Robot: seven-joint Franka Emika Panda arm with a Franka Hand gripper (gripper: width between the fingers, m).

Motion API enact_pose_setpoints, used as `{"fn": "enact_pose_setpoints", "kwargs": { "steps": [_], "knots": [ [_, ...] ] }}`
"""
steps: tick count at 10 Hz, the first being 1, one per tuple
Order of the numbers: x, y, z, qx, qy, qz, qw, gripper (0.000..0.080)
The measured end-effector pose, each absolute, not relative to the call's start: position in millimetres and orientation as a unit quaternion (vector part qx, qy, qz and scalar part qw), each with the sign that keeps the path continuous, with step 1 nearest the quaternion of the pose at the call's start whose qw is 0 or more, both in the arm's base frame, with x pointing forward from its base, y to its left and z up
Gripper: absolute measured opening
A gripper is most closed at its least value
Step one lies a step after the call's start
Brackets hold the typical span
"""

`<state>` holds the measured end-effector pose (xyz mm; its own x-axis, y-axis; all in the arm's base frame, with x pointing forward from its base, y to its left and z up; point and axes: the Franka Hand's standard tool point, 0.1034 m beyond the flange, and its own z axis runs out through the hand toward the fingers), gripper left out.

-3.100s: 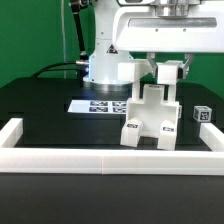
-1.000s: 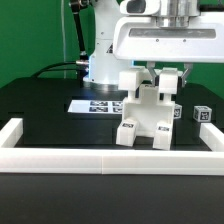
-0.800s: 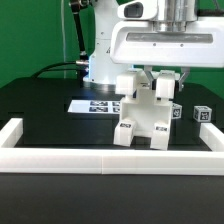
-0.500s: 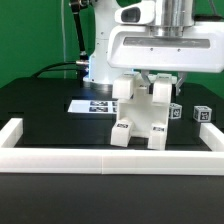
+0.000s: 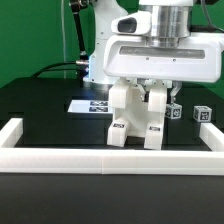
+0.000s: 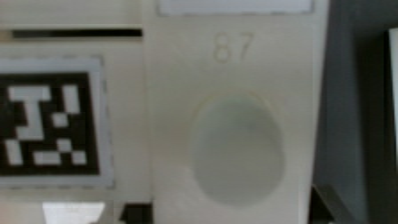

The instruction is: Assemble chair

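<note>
The white chair assembly [image 5: 133, 118] stands upright in the middle of the black table, its two lower blocks with tags down near the front rail. My gripper [image 5: 148, 90] comes from above and is shut on the assembly's upper part, under the wide white hand body. The wrist view is filled by a white chair panel [image 6: 231, 120], very close, with an embossed number and an oval dimple. A black-and-white tag [image 6: 45, 120] sits beside them past that panel's edge. My fingertips show at the bottom edge there, on both sides of the panel.
The marker board [image 5: 88, 104] lies flat behind the chair toward the exterior view's left. Two small tagged pieces [image 5: 203, 114] [image 5: 176, 110] sit at the right. A low white border rail [image 5: 100, 158] runs along the front and both sides. The robot's base [image 5: 100, 62] stands at the back.
The hand has moved toward the exterior view's left, carrying the chair assembly with it. The assembly has not turned, so it still looks about as wide from the front.
</note>
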<state>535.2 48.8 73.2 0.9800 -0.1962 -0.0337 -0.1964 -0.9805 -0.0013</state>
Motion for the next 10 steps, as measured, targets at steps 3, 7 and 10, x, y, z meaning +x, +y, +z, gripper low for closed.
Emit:
{"fn": "enact_pose_setpoints", "kwargs": {
  "steps": [3,7,10],
  "knots": [
    [543.1,44.3,73.4,-0.996,0.091,-0.001,0.002,0.0290],
    [543.8,43.8,73.6,-0.996,0.091,-0.002,0.002,0.0342],
    [543.7,44.1,73.5,-0.996,0.091,-0.001,0.002,0.0619]
  ]
}}
